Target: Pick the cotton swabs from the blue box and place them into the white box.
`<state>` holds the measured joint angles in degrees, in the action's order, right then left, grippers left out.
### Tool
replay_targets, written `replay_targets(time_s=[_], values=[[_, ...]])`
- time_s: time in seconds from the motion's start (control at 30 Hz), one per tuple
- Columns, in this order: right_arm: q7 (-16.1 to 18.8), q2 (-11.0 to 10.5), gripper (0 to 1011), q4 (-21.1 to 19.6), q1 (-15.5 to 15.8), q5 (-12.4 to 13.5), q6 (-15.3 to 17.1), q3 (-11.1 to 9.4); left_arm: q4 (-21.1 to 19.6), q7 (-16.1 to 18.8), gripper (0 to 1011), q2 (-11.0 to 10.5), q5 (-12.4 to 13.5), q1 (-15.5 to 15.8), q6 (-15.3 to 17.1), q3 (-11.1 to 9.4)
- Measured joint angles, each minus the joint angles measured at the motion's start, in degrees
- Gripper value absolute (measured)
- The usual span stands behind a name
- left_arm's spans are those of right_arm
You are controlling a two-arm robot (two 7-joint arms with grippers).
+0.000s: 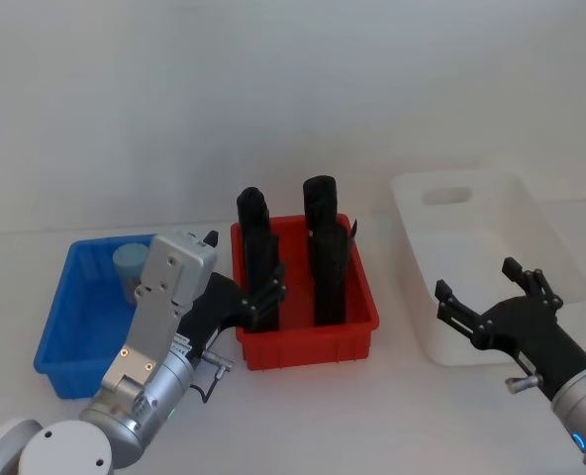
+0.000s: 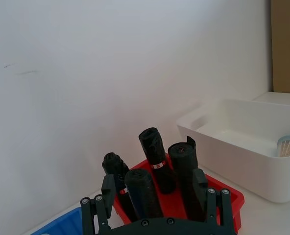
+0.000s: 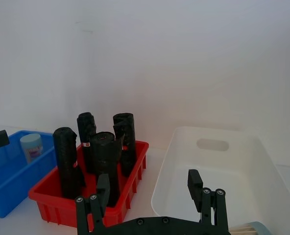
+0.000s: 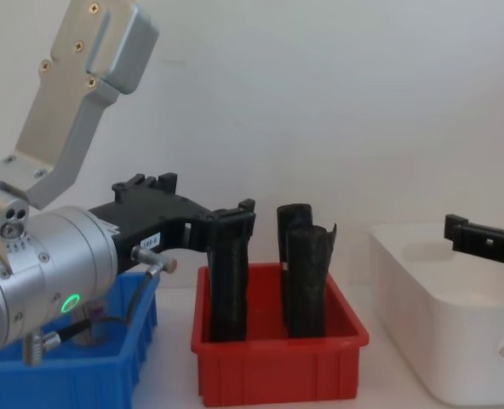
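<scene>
One cotton swab jar (image 1: 130, 265) with a pale blue lid stands in the far part of the blue box (image 1: 70, 332) at the left; it also appears in the right wrist view (image 3: 32, 147). Another jar (image 2: 288, 146) lies inside the white box (image 1: 404, 213) at the right, and its rim peeks out below my right gripper (image 3: 253, 229). My left gripper (image 1: 266, 300) is open and empty, hovering between the blue box and the red bin. Over the near part of the white box, my right gripper (image 1: 478, 279) is open and empty.
A red bin (image 1: 308, 341) with several tall black rolls (image 1: 325, 252) stands between the blue and white boxes, right beside my left gripper's fingers. A white wall closes off the back of the table. Bare tabletop lies in front of the bins.
</scene>
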<state>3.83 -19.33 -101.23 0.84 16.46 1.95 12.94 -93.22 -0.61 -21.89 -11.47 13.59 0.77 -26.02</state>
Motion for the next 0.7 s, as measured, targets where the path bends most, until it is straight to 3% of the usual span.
replay_targets(time_s=[0.4,0.7], values=[[0.18,0.02,1002,0.11,-0.06,-0.04,0.0,0.0,0.05,-0.01,1004,0.0,-0.02,0.0,0.03,0.0],[2.64,0.43,1001,2.42,-1.7,-1.35,-0.19,0.04,0.05,-0.02,1004,0.0,-0.02,0.0,0.03,0.0]])
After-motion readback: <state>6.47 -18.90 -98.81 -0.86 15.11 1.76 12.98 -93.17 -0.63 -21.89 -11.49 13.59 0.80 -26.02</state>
